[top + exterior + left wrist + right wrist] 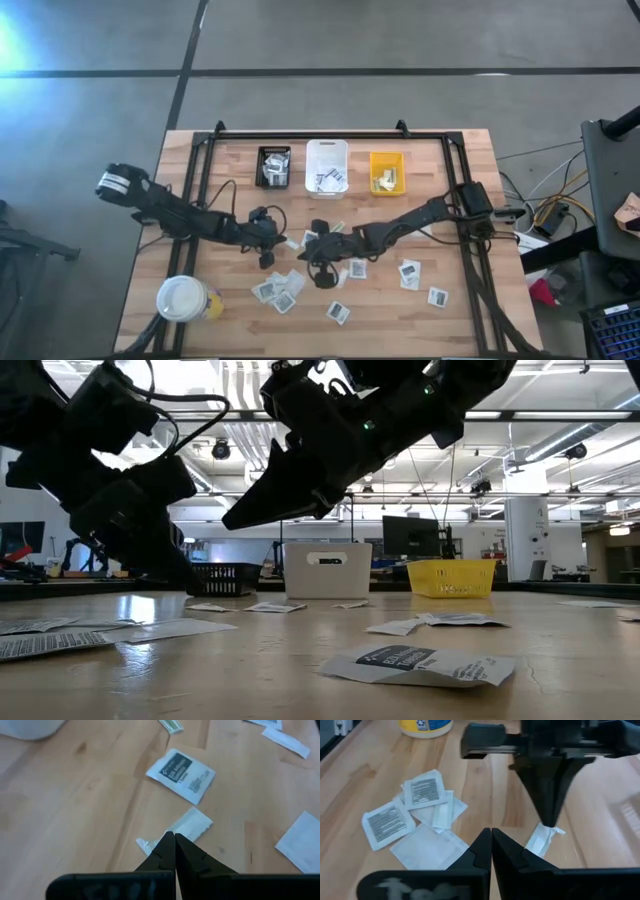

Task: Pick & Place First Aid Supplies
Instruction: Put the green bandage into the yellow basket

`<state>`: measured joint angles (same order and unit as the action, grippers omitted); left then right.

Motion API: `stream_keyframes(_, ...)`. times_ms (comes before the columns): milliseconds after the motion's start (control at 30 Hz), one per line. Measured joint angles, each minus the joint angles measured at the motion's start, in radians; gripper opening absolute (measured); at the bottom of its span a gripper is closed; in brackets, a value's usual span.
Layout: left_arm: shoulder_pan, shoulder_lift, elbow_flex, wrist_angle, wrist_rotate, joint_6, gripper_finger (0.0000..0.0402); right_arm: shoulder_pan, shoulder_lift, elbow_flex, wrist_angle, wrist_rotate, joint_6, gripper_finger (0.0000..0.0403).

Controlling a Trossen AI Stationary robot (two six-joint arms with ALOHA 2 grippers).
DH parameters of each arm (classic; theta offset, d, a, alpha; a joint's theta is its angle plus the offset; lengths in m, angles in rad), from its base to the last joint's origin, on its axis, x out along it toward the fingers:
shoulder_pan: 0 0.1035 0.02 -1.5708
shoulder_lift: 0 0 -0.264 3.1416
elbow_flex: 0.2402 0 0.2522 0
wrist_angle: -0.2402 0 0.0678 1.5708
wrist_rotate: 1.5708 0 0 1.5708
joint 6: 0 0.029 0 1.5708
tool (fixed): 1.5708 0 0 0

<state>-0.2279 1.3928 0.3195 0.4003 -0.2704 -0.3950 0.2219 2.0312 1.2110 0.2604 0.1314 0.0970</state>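
Several first aid supplies, flat white packets [275, 290], lie scattered on the wooden table [470, 160]. My left gripper [268, 254] is left of the table's middle, slanting down and shut on a small plain white packet [192, 824] that lies on the wood. My right gripper [322, 268] reaches in from the right. It is shut [491, 833] with nothing showing between its fingers, and in the low view its tips [228, 523] hang clear above the table. Just past it lie a blank white square [427, 849] and two printed packets [424, 790]. My left gripper meets the small white packet at its near end [159, 840], where the paper is crumpled on both sides of the shut fingertips. The fingers slant down from above. The packet's far part [536, 845] rests on the table. The fingertips hide the pinch itself.
At the far edge stand a black bin [273, 165], a white bin [327, 165] and a yellow bin [387, 172]. A white-lidded cup [183, 298] stands near left. More packets lie right of centre [410, 272]. A black frame rail [330, 137] borders the work area.
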Motion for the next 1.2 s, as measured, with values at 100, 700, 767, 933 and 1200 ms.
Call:
stream_keyframes(100,0.001,0.016,0.0,0.014,0.005,-0.001,0.0,-0.006,0.0,0.0,-0.002,0.0,0.0,0.0008)
stream_keyframes(700,0.006,0.067,0.0,0.011,-0.044,-0.121,0.0,-0.014,0.1,0.006,-0.023,-0.001,-0.204,0.0008)
stream_keyframes(767,0.006,0.064,0.0,0.007,-0.034,-0.145,0.0,-0.012,0.123,0.027,-0.03,-0.001,-0.265,0.0008)
stream_keyframes(933,0.006,0.065,0.003,-0.029,-0.024,-0.208,0.0,-0.01,0.13,0.126,-0.161,0.04,-0.349,0.0008)
stream_keyframes(1200,0.006,0.063,0.006,-0.062,-0.018,-0.281,0.0,-0.004,0.129,0.255,-0.39,0.106,-0.458,0.0009)
